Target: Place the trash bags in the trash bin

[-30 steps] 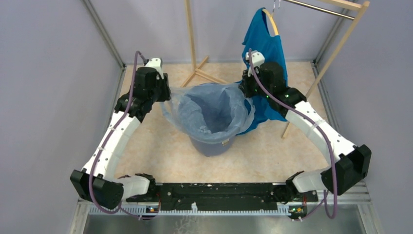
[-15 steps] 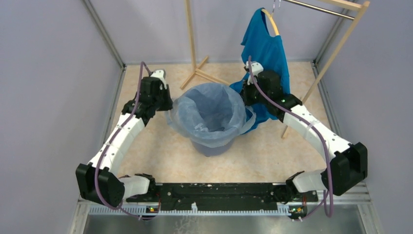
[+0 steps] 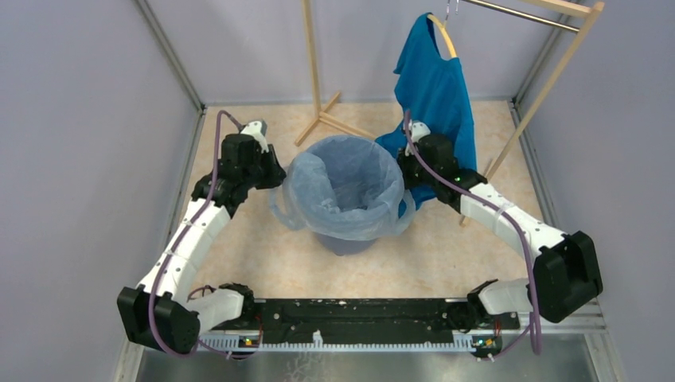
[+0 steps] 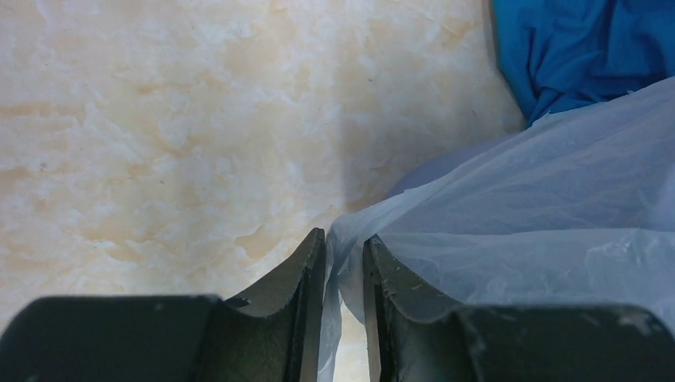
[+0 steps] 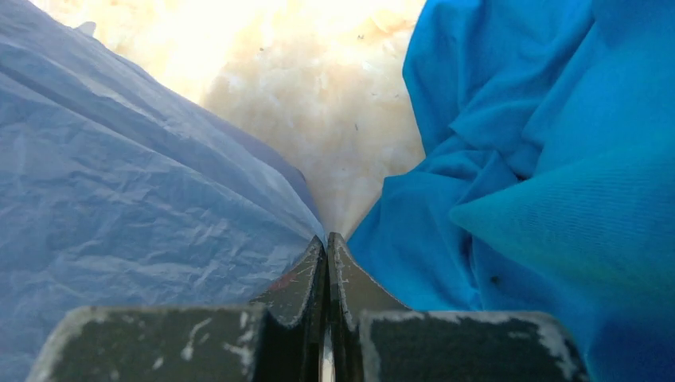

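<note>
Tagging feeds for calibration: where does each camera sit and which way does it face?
Top external: fixed high behind the bases, looking down at the trash bin with the trash bag over its rim; both arms whole, left gripper and right gripper at the bag's sides.
Left wrist: on the left arm, looking along its gripper down at the tabletop; two fingers at bottom, bag film between them.
Right wrist: likewise on the right arm; closed fingers at bottom, bag left, T-shirt right.
Shared: both wrist views catch bag, T-shirt, tabletop.

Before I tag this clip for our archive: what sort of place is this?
Probably a lab test cell: plain grey walls box in a marble-look table, where a wooden clothes rack, T-shirt and trash bin are staged.
</note>
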